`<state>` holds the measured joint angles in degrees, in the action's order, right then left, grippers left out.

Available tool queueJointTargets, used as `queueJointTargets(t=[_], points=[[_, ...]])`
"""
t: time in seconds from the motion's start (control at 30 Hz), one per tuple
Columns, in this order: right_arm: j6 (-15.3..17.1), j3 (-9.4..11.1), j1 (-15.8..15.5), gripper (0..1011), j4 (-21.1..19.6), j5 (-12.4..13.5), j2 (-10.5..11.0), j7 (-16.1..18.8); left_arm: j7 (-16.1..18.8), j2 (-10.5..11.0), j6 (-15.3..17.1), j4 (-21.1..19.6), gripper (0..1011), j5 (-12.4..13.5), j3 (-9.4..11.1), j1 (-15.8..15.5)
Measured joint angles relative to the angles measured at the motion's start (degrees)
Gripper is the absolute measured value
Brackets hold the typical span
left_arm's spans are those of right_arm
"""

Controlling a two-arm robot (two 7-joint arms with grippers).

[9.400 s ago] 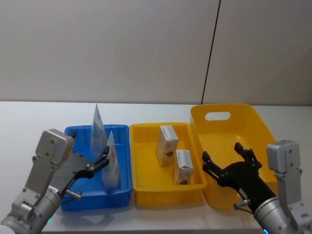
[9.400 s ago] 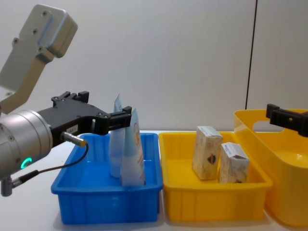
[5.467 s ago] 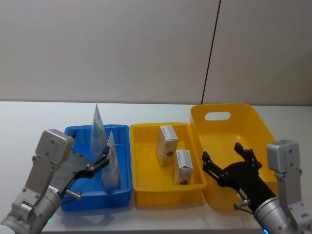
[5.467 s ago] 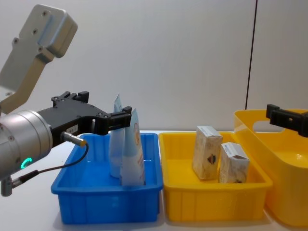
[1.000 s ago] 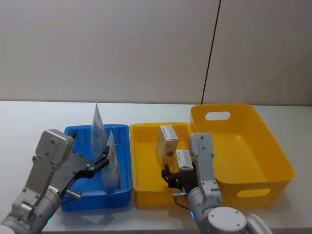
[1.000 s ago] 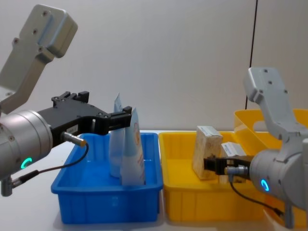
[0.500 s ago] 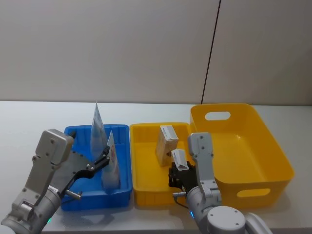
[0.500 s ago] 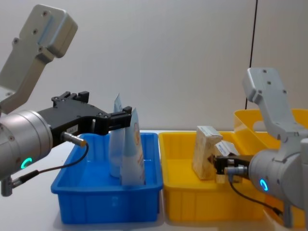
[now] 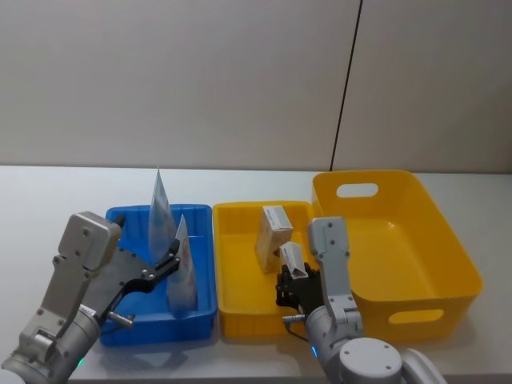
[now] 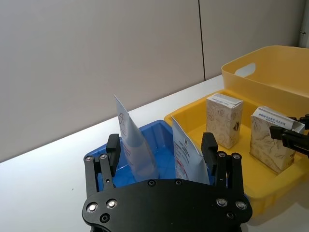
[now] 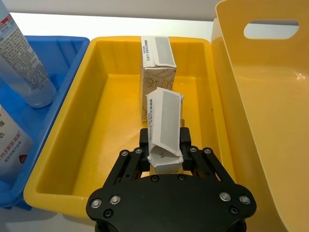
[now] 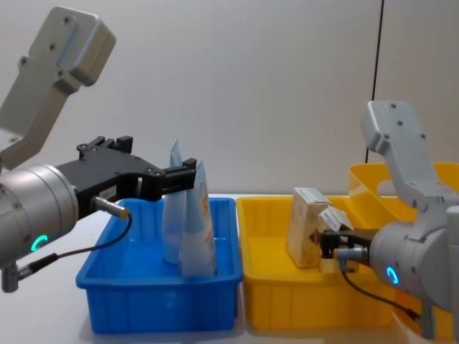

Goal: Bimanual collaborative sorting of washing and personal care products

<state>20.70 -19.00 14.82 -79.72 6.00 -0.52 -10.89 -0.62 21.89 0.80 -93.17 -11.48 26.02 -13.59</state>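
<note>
One cream box (image 11: 164, 126) clamped in right claw (image 11: 164, 141), tilted, over yellow tray (image 11: 99, 121).

White table (image 9: 48, 192) bears blue tray (image 9: 186, 326), yellow tray (image 9: 254, 324), yellow basket (image 9: 394, 190).

- Blue tray (image 9: 128, 214): lower left of head view, on white table (image 9: 48, 200).
- Yellow tray (image 9: 238, 282): bottom centre, just beside blue one.
- Big yellow basket (image 9: 400, 232) w/ handle slots: lower right, next to yellow tray.
- Grey wall (image 9: 200, 80) behind, w/ dark vert. seam (image 9: 348, 88) right of centre.
</note>
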Motion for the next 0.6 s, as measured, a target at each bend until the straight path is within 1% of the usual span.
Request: queueJointTargets(t=[0.6], points=[[0.0, 0.1, 0.0, 311, -0.2, 0.0, 0.0, 0.3, 0.0, 0.0, 0.0, 0.0, 1001, 0.0, 0.0, 0.0]])
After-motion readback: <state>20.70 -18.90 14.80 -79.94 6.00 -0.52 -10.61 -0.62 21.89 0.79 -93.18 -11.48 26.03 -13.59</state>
